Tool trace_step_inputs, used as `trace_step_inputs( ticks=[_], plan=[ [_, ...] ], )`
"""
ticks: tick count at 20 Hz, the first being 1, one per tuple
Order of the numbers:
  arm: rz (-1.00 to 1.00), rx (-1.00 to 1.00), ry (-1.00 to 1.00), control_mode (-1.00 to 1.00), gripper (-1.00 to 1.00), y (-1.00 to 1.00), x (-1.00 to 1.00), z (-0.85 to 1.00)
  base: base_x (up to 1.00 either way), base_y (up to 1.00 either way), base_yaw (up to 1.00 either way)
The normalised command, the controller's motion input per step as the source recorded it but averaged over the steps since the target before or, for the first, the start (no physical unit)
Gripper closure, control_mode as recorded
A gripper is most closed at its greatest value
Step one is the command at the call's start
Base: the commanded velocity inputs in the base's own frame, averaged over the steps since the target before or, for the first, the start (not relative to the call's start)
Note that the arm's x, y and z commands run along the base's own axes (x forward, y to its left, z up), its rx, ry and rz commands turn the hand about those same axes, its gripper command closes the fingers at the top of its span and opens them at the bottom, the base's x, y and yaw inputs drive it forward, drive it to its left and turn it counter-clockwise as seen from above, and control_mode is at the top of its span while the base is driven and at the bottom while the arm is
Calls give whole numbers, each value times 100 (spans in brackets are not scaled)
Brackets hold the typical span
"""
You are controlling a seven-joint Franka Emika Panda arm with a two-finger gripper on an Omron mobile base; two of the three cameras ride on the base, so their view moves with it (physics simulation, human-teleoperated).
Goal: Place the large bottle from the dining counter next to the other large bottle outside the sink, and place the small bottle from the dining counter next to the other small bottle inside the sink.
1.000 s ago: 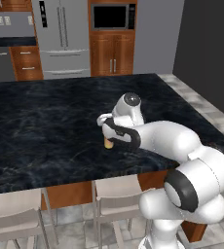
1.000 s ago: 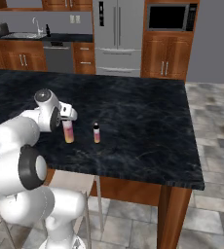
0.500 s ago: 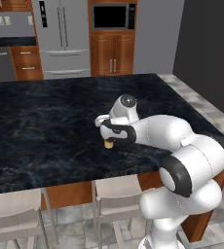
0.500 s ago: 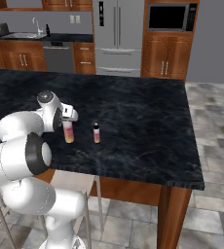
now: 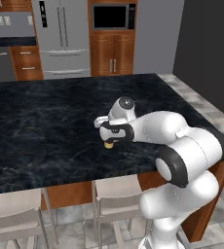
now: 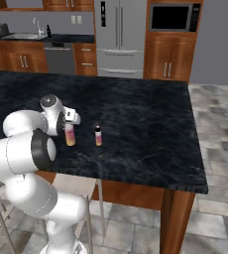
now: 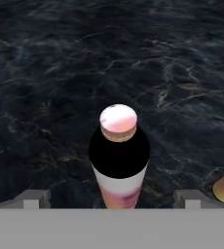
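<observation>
I have the arm folded low over the dining counter, elbow bent back toward the base and the wrist turned so the hand points down at the dark marble near the front edge. The gripper sits right over the large bottle, and in the hand view its two finger tips stand wide apart on either side of that bottle, jaws fully spread, nothing clamped between them. The large bottle stands upright on the counter, long axis vertical, its pale pink cap up toward the camera, black band below it and a pink-to-orange lower body. From the left base view I see just its orange bottom peeking out under the hand. The small bottle stands upright too, cap up, just beside the large one on its right in the right base view, apart from it.
</observation>
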Motion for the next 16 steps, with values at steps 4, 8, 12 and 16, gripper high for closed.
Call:
trace_step_inputs(
  ticks=[4, 8, 12, 16],
  plan=[
    [0, 0, 0, -100, -100, 0, 17, -4, 0, 0, 0],
    [0, 0, 0, -100, -100, 0, 16, -5, 0, 0, 0],
    [0, 0, 0, -100, -100, 0, 20, -9, 0, 0, 0],
    [0, 0, 0, -100, -100, 0, 20, -10, 0, 0, 0]
  ],
)
